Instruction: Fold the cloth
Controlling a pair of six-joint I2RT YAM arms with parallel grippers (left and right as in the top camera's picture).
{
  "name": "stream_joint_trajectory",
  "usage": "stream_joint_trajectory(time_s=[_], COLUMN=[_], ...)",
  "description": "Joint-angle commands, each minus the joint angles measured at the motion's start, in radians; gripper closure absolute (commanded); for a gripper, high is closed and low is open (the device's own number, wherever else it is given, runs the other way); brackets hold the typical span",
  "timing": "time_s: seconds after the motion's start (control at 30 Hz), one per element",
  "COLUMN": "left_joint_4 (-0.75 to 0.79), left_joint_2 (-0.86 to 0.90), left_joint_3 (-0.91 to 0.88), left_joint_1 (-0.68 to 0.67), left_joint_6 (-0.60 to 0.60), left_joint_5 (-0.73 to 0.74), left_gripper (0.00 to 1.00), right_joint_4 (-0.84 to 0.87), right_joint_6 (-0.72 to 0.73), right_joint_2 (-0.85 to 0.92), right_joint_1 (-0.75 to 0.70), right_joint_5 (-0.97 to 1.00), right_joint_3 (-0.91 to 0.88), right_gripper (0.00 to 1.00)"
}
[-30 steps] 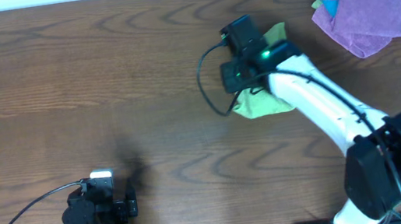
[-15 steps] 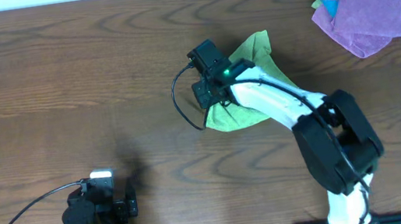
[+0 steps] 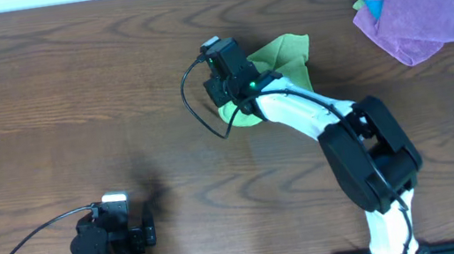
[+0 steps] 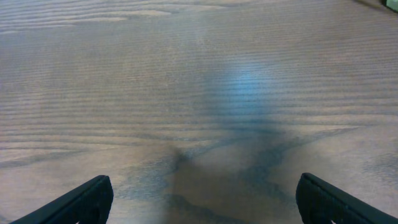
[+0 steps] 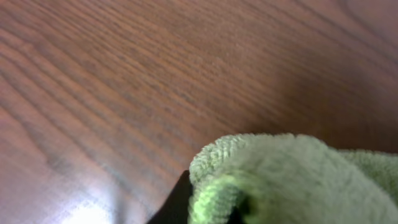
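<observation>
A green cloth [image 3: 284, 55] lies bunched near the table's top middle in the overhead view. My right gripper [image 3: 222, 81] is over its left edge and shut on it. In the right wrist view the cloth's thick edge [image 5: 292, 177] fills the lower right, pinched in the dark jaws [image 5: 205, 208]. My left gripper [image 3: 141, 231] rests at the front left, far from the cloth. Its fingers are open in the left wrist view [image 4: 202, 199], with only bare wood between them.
A pile of purple and blue cloths [image 3: 406, 8] lies at the back right corner. The right arm [image 3: 315, 119] stretches diagonally from the front edge. A black cable [image 3: 30, 244] loops by the left arm's base.
My right gripper has dragged the green cloth leftward across the table, and the cloth has stretched out behind it to the right. The left arm has not moved.
</observation>
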Motion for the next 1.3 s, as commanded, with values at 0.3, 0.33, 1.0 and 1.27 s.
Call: stream_joint_trajectory(time_s=[0.3,0.33,1.0,1.27], left_joint_4=[-0.008,-0.008,-0.008,-0.008], left_joint_2=[-0.007,-0.007,-0.007,-0.007], left_joint_3=[-0.019,-0.019,-0.019,-0.019], left_joint_1=[-0.005,-0.005,-0.005,-0.005], left_joint_6=[0.014,0.014,0.014,0.014], left_joint_5=[-0.007,-0.007,-0.007,-0.007], left_gripper=[0.05,0.05,0.05,0.05], right_joint_4=[0.06,0.055,-0.261,-0.563], right_joint_6=[0.002,0.01,0.165,0.322], right_joint_2=[0.098,0.098,0.097,0.049], right_joint_1=[-0.002,-0.002,0.0,-0.023], right_joint_5=[0.065,0.065,0.094,0.113], right_joint_3=[0.144,0.161,0.447,0.523], right_gripper=[0.3,0.26,0.01,0.01])
